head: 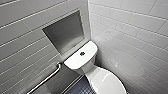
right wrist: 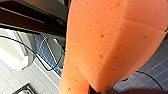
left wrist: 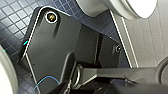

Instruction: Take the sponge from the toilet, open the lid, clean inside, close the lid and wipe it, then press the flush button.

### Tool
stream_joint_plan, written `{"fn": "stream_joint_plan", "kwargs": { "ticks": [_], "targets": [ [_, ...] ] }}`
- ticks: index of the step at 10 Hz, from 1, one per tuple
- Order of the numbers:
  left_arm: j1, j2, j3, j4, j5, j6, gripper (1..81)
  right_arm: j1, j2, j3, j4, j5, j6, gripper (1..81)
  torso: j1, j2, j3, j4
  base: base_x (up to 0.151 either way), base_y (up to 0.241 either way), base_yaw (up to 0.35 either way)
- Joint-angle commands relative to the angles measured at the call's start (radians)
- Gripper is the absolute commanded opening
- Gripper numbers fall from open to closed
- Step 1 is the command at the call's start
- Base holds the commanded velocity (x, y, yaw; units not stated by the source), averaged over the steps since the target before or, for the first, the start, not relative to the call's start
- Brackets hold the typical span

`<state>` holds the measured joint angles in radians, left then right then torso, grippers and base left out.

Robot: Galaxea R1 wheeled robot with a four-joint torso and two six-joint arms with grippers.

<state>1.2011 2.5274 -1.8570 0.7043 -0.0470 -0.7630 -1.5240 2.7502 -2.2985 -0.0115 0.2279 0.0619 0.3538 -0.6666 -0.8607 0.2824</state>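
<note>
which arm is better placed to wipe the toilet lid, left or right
Right, probably. The sponge hangs close to the right wrist camera, above the floor, so that arm seems to hold it. The lid lies shut on the toilet.

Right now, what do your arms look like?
My left wrist has a wide dark plate with a pale edge, a brassy round fitting, tiny cyan marks and a dark jointed bar. A thin blue cable trails there, another by my right wrist.

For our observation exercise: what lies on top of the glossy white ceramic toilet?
A small dark round flush button sits centred on the cistern top. The smooth white oval lid lies shut over the bowl, hiding its inside.
</note>
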Motion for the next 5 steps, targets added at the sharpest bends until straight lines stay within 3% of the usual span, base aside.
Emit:
{"fn": "stream_joint_plan", "kwargs": {
  "ticks": [1,5],
  "targets": [
    [0.165,0.013,-0.147,0.124,0.015,0.008,81.1,-0.032,-0.088,0.145,-0.019,-0.044,0.004,1.0,0.0,0.0,0.0,0.0,0.0,0.0,0.0],
    [0.298,0.18,-0.447,0.167,-0.056,0.008,81.1,0.049,-0.239,0.338,-0.016,0.007,0.012,1.0,0.0,0.0,0.0,0.0,0.0,0.0,0.0]
  ]
}}
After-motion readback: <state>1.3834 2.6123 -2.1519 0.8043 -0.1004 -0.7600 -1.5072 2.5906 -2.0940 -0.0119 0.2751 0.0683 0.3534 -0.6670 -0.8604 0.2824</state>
